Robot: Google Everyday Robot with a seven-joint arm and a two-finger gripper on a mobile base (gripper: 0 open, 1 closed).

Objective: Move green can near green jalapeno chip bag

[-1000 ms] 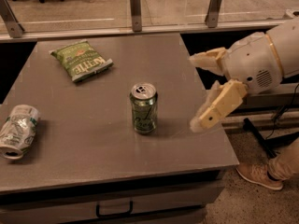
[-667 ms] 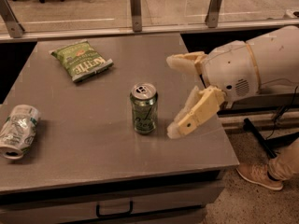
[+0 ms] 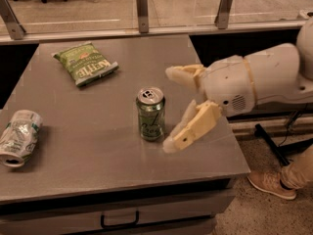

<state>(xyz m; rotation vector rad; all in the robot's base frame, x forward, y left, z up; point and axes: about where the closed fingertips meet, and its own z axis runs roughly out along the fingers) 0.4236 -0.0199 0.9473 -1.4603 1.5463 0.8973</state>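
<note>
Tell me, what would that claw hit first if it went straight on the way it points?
Probably the green can, standing upright just ahead of the open claw and roughly in line with its opening, though depth is unclear.

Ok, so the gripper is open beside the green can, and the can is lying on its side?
No. The camera view shows the green can standing upright on the table, silver top up. The gripper is open beside it, as you said.
</note>
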